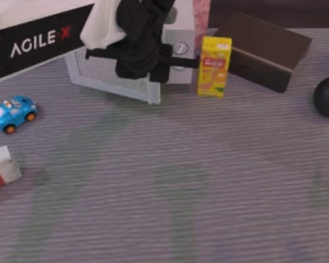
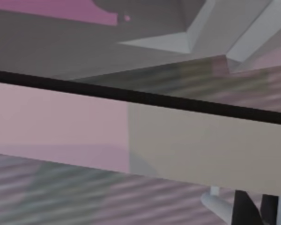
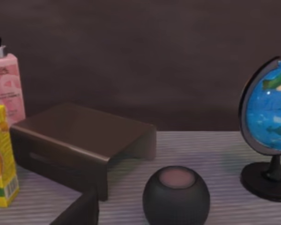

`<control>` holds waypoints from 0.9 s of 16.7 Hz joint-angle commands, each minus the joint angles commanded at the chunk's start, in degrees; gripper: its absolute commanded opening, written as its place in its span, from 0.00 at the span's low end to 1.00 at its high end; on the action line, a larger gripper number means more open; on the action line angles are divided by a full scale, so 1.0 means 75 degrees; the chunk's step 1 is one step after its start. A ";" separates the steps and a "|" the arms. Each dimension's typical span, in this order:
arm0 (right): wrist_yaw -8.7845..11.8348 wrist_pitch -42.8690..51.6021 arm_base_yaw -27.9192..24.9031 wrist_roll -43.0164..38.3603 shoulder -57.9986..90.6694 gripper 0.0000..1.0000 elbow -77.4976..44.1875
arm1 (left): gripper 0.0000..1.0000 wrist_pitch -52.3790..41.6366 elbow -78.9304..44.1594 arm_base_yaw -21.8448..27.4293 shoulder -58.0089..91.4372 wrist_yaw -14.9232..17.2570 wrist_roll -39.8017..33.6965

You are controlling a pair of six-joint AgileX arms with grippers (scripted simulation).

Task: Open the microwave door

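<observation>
At the table's left edge in the top view sat a red and white carton (image 1: pixel 1 167), with a blue toy car (image 1: pixel 12 114) just behind it. Further back, the left arm's black AgileX link (image 1: pixel 41 43) ran along the rear left.

Right of that link stood the microwave (image 1: pixel 182 38), at the rear, a bit left of centre. The microwave door (image 1: pixel 112 79) was swung out toward the front, its mesh window facing up-left, free edge pointing forward near centre. Pale interior showed behind it.

Left arm hung over the microwave, left gripper (image 1: pixel 132 60) just above the door's top edge. Cannot tell whether its fingers were spread or pinched: the arm's black bulk hid them, and the left wrist view showed only close-up panels and striped table.

Just beside the microwave's right side stood a yellow juice box (image 1: pixel 214 66), upright. A pink bottle (image 3: pixel 7 86) stood behind it. Next right, a dark brown stand (image 1: pixel 266 50), then a dark round speaker (image 1: pixel 327 96) near the right edge. A blue globe (image 3: pixel 268 122) appeared in the right wrist view only, beyond the speaker.

Right gripper showed only as a dark finger at the bottom edge of the right wrist view.
</observation>
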State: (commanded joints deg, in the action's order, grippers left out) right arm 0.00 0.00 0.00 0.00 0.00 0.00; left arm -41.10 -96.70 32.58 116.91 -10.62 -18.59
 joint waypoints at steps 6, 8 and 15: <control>0.0000 0.0000 0.0000 0.0000 0.0000 1.00 0.0000 | 0.00 0.0000 0.0023 0.0052 0.0036 0.0040 -0.0029; 0.0000 0.0000 0.0000 0.0000 0.0000 1.00 0.0000 | 0.00 0.0061 0.0121 0.0028 -0.0057 0.0087 0.0071; 0.0000 0.0000 0.0000 0.0000 0.0000 1.00 0.0000 | 0.00 0.0453 0.1005 -0.0169 -0.0689 0.0490 0.0898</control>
State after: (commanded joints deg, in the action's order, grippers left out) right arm 0.00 0.00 0.00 0.00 0.00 0.00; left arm -37.70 -89.17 31.31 111.75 -6.95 -11.86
